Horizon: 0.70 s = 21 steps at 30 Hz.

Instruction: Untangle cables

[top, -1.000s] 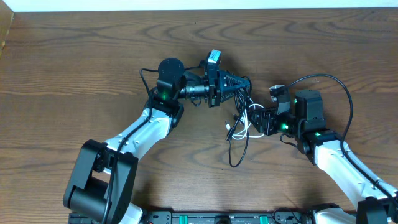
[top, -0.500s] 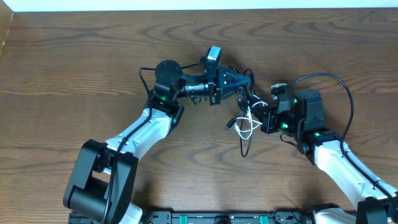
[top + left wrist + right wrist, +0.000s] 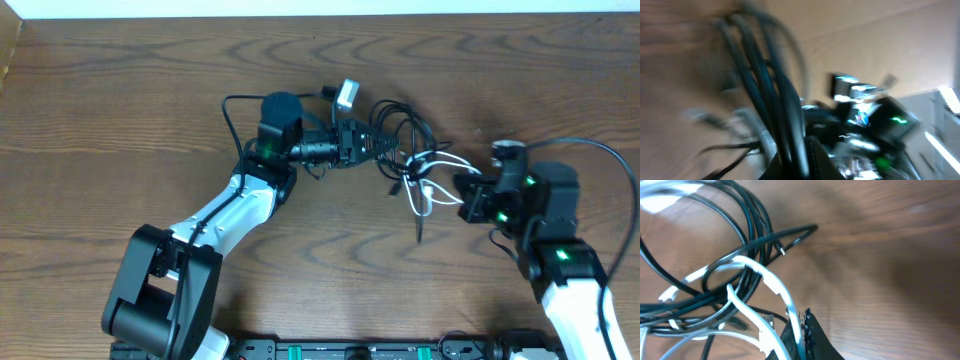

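The tangle of cables (image 3: 405, 140) is stretched between my two grippers over the wooden table. My left gripper (image 3: 388, 150) is shut on the black cables (image 3: 757, 85), which run up between its fingers in the blurred left wrist view. The right gripper (image 3: 462, 195) is shut on the white cable (image 3: 432, 165). In the right wrist view the white cable (image 3: 772, 287) is pinched between the fingertips (image 3: 810, 330) and loops through the black cables (image 3: 747, 225). One black end (image 3: 420, 228) hangs loose below the tangle.
The right arm's thick black wire (image 3: 610, 160) arcs at the far right. A pale wall strip (image 3: 300, 8) borders the table's far edge. Bare wooden table (image 3: 120, 120) lies to the left and in front. The right arm (image 3: 875, 120) shows in the left wrist view.
The right gripper shut on the white cable and pulled it to the right. The tangle spread out sideways, and the left gripper stayed roughly in place with the black cables.
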Available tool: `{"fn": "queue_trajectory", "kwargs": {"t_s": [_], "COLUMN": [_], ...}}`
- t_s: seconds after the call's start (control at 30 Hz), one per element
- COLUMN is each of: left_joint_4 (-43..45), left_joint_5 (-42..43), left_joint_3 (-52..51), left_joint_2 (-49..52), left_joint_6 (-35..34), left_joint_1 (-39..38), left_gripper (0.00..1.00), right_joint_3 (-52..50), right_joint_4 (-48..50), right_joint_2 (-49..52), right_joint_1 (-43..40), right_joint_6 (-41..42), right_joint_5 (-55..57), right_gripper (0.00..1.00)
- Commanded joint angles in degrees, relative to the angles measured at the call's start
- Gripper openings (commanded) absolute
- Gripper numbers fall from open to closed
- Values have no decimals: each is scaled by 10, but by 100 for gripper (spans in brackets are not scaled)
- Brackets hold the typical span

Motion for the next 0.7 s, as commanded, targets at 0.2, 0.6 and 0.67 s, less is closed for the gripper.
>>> {"fn": "queue_trajectory", "kwargs": {"t_s": [0.2,0.6,0.67], "left_joint_4": [-221,-290,-290], "left_joint_5": [-338,-412,-412], "left_joint_3": [4,4,4], "left_joint_2": [-8,-8,-8], "left_joint_6": [140,133,133], "left_joint_1": [2,2,2], "left_gripper": [16,25,27], "right_joint_3": [2,2,2], "right_joint_4": [-41,-7,49], "right_joint_2": [-132,-112,-95], "right_joint_1": [-52,-50,-39], "right_joint_6": [5,2,17], "right_joint_5": [44,-128,-176], "right_gripper": [1,1,1]}}
